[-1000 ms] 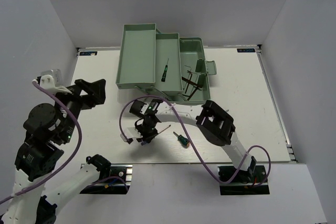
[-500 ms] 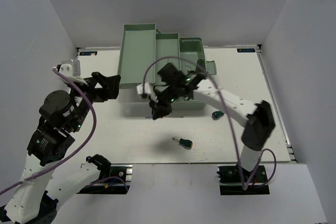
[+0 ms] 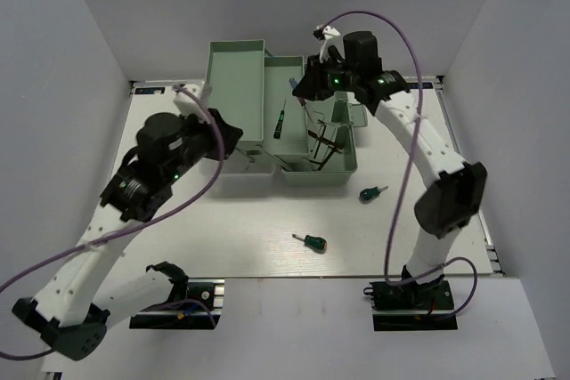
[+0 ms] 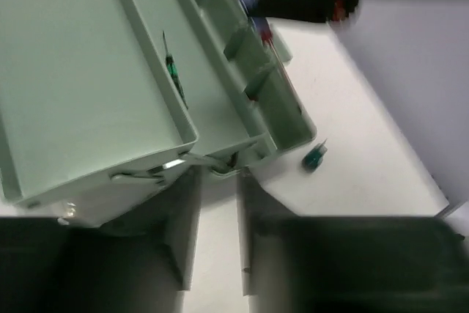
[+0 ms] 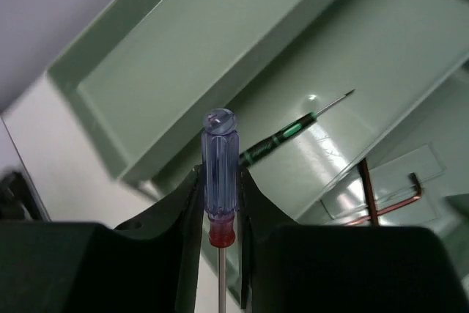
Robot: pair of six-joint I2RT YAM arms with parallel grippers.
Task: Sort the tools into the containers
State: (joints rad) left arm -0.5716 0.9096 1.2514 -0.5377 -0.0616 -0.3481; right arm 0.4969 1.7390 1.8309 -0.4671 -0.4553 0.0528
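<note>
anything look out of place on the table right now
A green-handled screwdriver lies loose mid-table and a second screwdriver near the toolbox, both unsorted. A blue screwdriver is held above it. Nothing looks damaged.

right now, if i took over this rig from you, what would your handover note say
Right gripper: fingers shut on the blue-handled screwdriver, held above the open toolbox.
Left gripper: fingers open, empty, close to the toolbox's left tray.
Done: a thin green-handled screwdriver lies in the middle tray; dark hex keys lie in the right compartment.
Left: drop the blue one in, then fetch the two stubby green screwdrivers lying on the table.
</note>
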